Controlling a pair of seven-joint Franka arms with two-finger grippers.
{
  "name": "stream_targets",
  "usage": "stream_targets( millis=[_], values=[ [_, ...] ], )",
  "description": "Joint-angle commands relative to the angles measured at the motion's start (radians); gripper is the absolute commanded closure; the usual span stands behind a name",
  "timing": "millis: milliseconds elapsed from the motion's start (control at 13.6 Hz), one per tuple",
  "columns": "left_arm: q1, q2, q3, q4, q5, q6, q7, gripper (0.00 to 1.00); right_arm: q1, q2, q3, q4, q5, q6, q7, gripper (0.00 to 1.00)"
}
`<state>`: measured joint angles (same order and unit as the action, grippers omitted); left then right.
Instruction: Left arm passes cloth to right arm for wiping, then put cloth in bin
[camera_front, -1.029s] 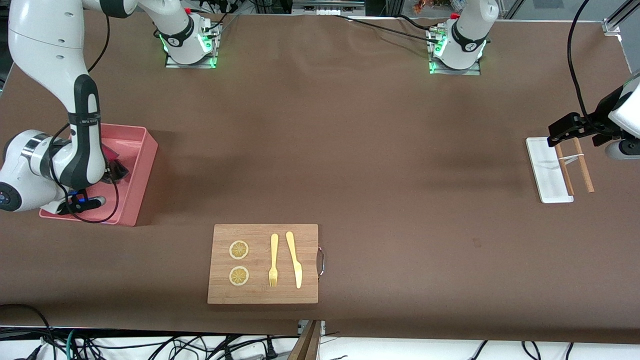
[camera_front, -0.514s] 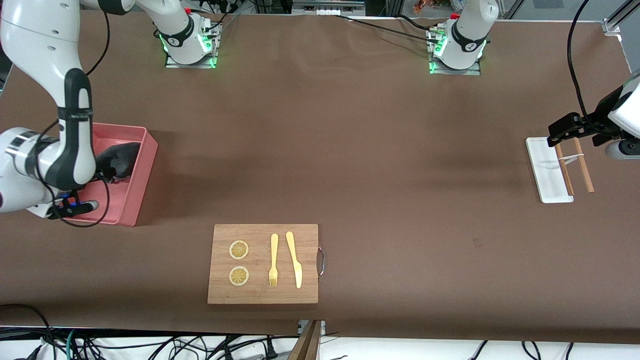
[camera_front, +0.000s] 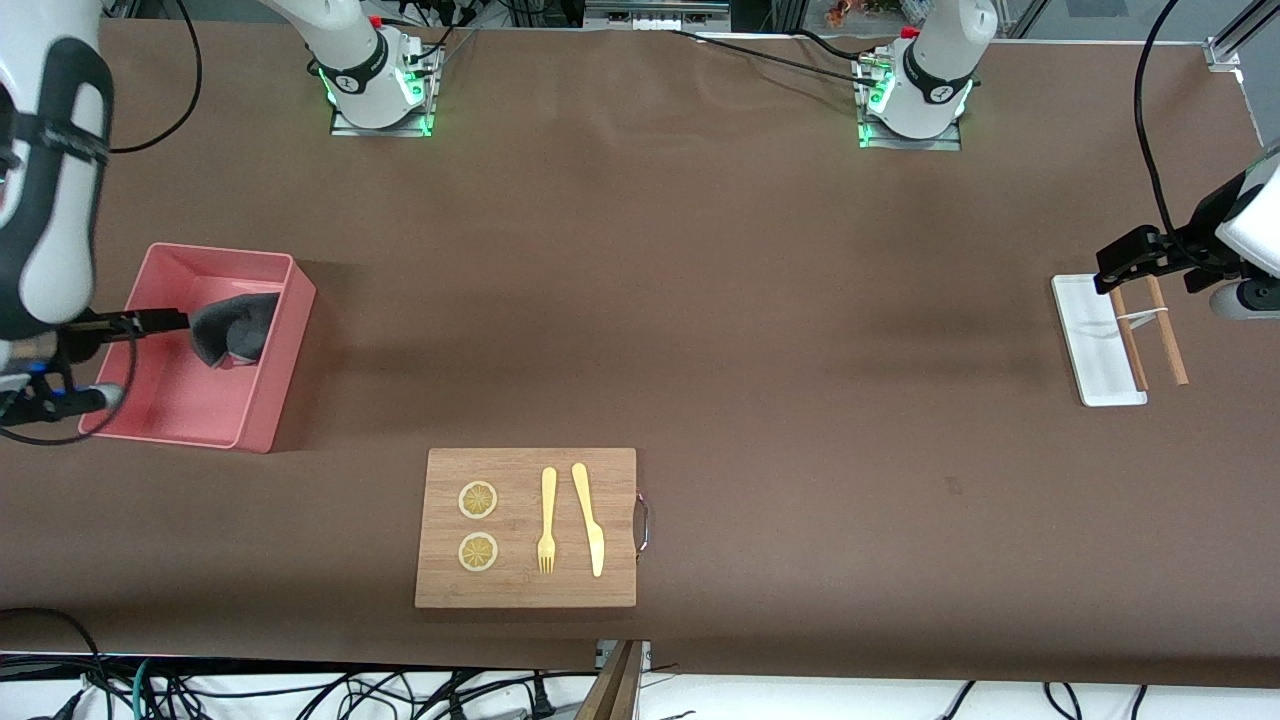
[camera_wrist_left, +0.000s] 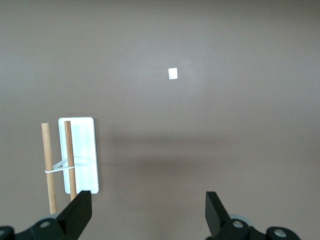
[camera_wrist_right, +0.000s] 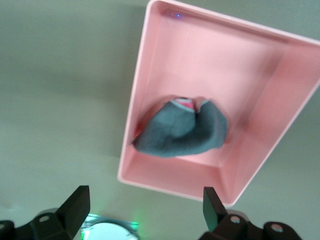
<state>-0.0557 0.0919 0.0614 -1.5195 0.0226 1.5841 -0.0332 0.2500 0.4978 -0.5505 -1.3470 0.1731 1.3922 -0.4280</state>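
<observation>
The cloth (camera_front: 235, 327) lies crumpled in the pink bin (camera_front: 170, 262), dark grey face up, against the wall toward the table's middle. In the right wrist view the cloth (camera_wrist_right: 182, 132) shows a little crimson at one fold, inside the bin (camera_wrist_right: 235, 60). My right gripper (camera_front: 148, 358) hangs open and empty above the bin, apart from the cloth; its fingers frame the right wrist view (camera_wrist_right: 145, 206). My left gripper (camera_front: 1135, 265) waits open and empty over the white tray, as the left wrist view (camera_wrist_left: 147, 210) shows.
A flat white tray (camera_front: 1085, 345) with two wooden sticks (camera_front: 1165, 330) lies at the left arm's end of the table. A wooden board (camera_front: 525, 590) with two lemon slices, a yellow fork (camera_front: 547, 520) and a knife (camera_front: 588, 518) lies nearer to the front camera.
My right gripper let go of the cloth in the bin, then rose and drew back toward its end of the table. The cloth settled against the bin's wall. The left arm has not moved.
</observation>
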Motion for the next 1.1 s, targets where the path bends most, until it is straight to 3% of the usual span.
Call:
stream_targets(
  millis=[0, 220, 514, 808, 1029],
  values=[
    [0.005, 0.012, -0.002, 0.03, -0.021, -0.023, 0.018, 0.0, -0.092, -0.145, 0.153, -0.021, -0.061, -0.061, 0.084, 0.0],
    [0.005, 0.012, -0.002, 0.03, -0.021, -0.023, 0.018, 0.0, -0.161, -0.273, 0.34, -0.053, -0.165, -0.093, 0.295, 0.0],
    [0.005, 0.012, -0.002, 0.03, -0.021, -0.023, 0.018, 0.0, -0.267, -0.401, 0.562, -0.135, -0.178, -0.041, 0.391, 0.0],
    [0.005, 0.011, -0.002, 0.03, -0.021, -0.023, 0.018, 0.0, -0.273, -0.479, 0.573, -0.139, -0.185, 0.01, 0.391, 0.0],
    [0.005, 0.012, -0.002, 0.028, -0.021, -0.023, 0.018, 0.0, -0.291, -0.518, 0.573, -0.153, -0.187, -0.024, 0.39, 0.0]
  ],
)
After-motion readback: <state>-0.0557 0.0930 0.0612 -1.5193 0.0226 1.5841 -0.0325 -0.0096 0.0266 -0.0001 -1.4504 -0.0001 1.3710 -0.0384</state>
